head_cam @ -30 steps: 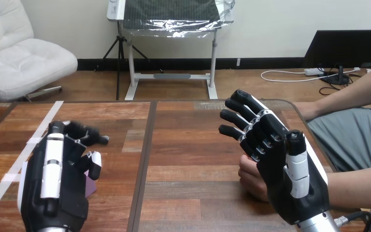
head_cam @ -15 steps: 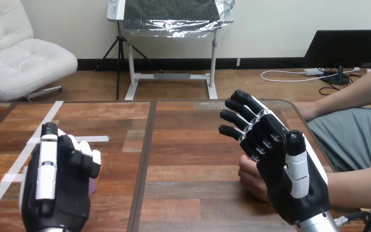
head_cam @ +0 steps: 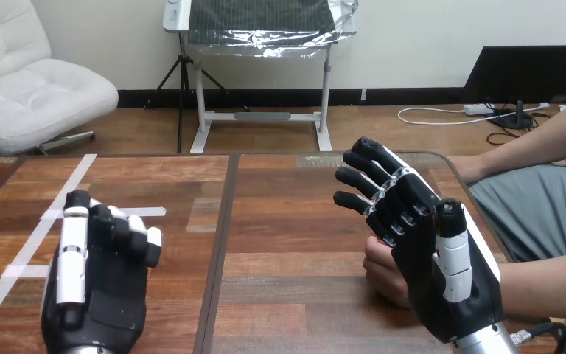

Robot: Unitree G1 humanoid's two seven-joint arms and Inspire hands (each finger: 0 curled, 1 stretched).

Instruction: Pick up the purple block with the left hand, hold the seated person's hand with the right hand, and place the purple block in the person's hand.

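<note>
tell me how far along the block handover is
Nothing looks finished yet. In hand: the left hand is low over the table at the near left; whether it has the purple block I cannot tell. The right hand is open beside the person's hand, not curled round it. Left: hold that hand, carry the block over, place it.

Bare tabletop [head_cam: 295, 243] between left hand [head_cam: 96, 295] and right hand [head_cam: 442, 287]; latter screens person's hand [head_cam: 380, 270].
</note>
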